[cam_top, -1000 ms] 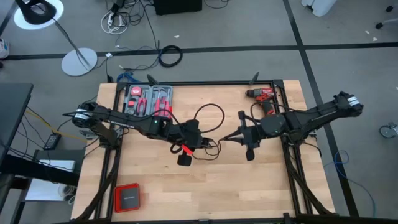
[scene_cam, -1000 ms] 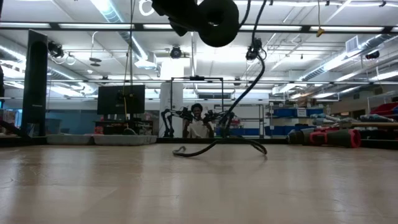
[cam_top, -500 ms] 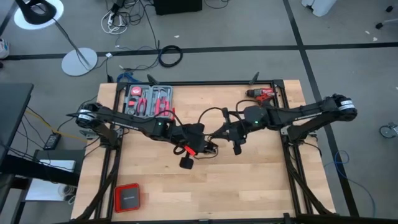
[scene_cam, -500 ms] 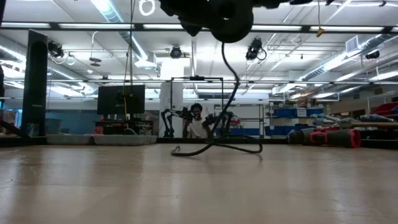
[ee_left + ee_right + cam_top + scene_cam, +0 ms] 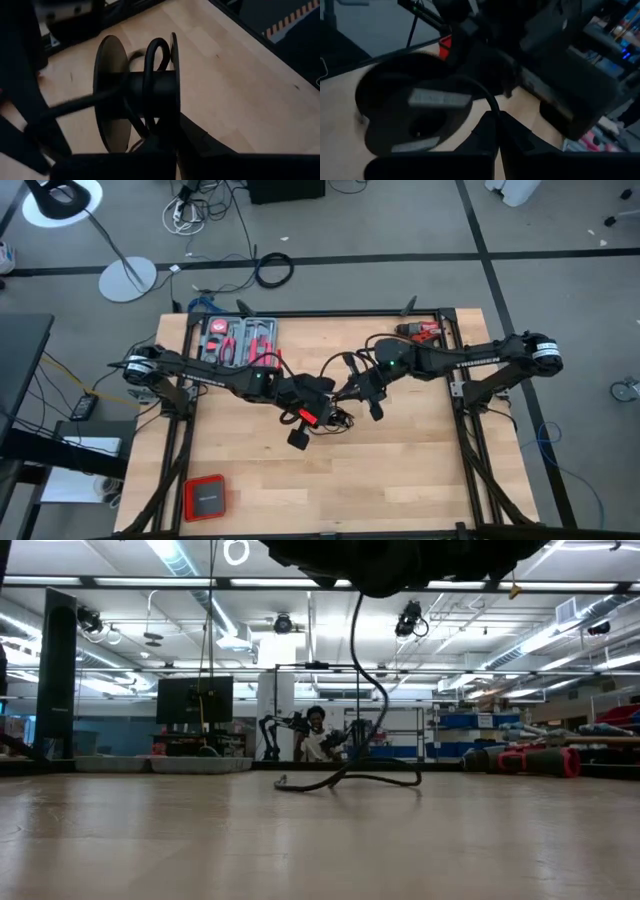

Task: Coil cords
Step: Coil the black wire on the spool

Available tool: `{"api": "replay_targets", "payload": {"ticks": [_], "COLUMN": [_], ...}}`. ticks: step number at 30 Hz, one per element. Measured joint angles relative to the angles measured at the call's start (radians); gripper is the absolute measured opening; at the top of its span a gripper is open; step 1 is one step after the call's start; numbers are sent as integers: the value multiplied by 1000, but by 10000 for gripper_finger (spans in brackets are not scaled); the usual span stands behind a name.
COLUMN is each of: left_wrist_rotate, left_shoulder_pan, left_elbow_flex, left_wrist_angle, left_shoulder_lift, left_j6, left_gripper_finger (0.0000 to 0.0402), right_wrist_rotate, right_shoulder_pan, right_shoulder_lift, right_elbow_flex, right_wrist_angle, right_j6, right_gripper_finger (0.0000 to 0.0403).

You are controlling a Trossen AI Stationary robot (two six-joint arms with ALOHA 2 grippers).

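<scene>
Right gripper [image 5: 357, 386] fingers closed on the cord [image 5: 362, 650]; left gripper [image 5: 322, 415] fingers closed on the spool [image 5: 135, 95], just beside. Cord trails onto the tabletop [image 5: 400, 470]. Risk: slack snags or slips off the spool flange, loosening the 1 wrap.

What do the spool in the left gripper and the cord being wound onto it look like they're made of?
Spool: seemingly hard black plastic, matte; two thin rigid round flanges on a smooth hub.
Cord: thin black flexible cable, likely rubber or vinyl jacketed; it hangs in soft curves and bends tightly over the hub without kinking.
Table: light wood, visible plank grain.
</scene>
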State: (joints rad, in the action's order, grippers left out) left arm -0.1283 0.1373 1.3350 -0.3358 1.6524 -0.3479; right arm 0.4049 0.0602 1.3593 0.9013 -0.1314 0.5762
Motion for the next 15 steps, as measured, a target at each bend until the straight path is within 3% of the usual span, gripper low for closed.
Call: {"api": "replay_targets", "payload": {"ticks": [15], "left_wrist_rotate": [-58], "left_shoulder_pan": [-4], "left_elbow_flex": [0], "left_wrist_angle": [30], "left_shoulder_lift": [0], "left_j6": [-93], "left_gripper_finger": [0], "right_wrist_rotate": [70], "right_shoulder_pan": [12], "right_shoulder_lift": [115], "right_elbow_flex": [-17], "right_wrist_angle": [-29], "right_j6": [-99], "right_gripper_finger": [5]}}
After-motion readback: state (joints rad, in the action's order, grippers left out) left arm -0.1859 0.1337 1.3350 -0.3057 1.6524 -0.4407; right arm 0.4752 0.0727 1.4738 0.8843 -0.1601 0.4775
